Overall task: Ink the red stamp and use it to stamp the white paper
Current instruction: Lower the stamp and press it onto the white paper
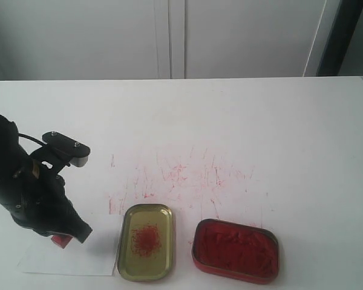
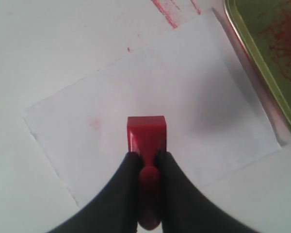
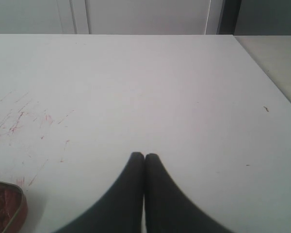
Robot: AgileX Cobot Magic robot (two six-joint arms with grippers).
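Observation:
My left gripper (image 2: 148, 156) is shut on the knob handle of the red stamp (image 2: 146, 134), a small bright red block. The stamp's base points down at the white paper (image 2: 194, 97), which lies at the table's front left; whether base and sheet touch I cannot tell. In the exterior view the stamp (image 1: 61, 240) peeks out below the left gripper (image 1: 69, 234) over the paper (image 1: 72, 258). A faint pink smudge marks the sheet beside the stamp. My right gripper (image 3: 144, 156) is shut with nothing in it, raised over bare table; it is outside the exterior view.
A gold tray (image 1: 146, 241) with a red smudge lies just right of the paper, its rim (image 2: 262, 63) close to the sheet's edge. A red tin of ink paste (image 1: 236, 250) sits further right. Red scratch marks (image 1: 181, 175) cover the tabletop behind them.

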